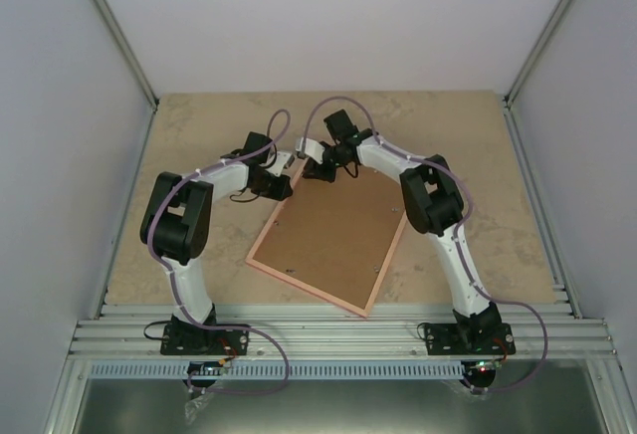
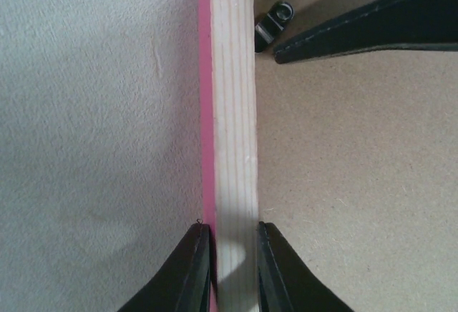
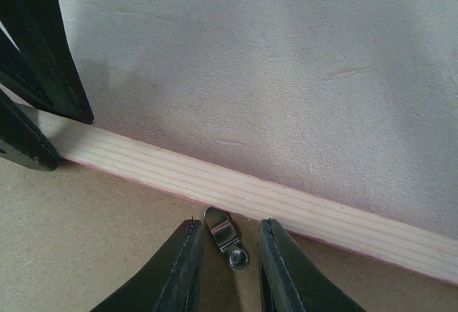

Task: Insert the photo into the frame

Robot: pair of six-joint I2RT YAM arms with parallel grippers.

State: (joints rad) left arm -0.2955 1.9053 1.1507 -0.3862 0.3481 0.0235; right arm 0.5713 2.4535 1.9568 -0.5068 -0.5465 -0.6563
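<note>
The pink frame [image 1: 309,290] lies face down on the table, with the plain brown backing board [image 1: 333,235] set in it. The photo is hidden. My left gripper [image 1: 287,183] is on the frame's left rail. In the left wrist view it [image 2: 234,237] is shut across the pale wooden rail [image 2: 232,111], one finger on the pink outer side. My right gripper [image 1: 311,170] is beside it on the same rail. In the right wrist view it [image 3: 229,230] is open, with its fingers on either side of a small metal turn clip [image 3: 225,237] and not touching it.
The beige table top [image 1: 199,135] surrounds the frame. White walls close in the left, right and back. The right fingers [image 2: 372,29] and the clip [image 2: 272,26] show in the left wrist view. The left fingers [image 3: 43,61] show in the right wrist view.
</note>
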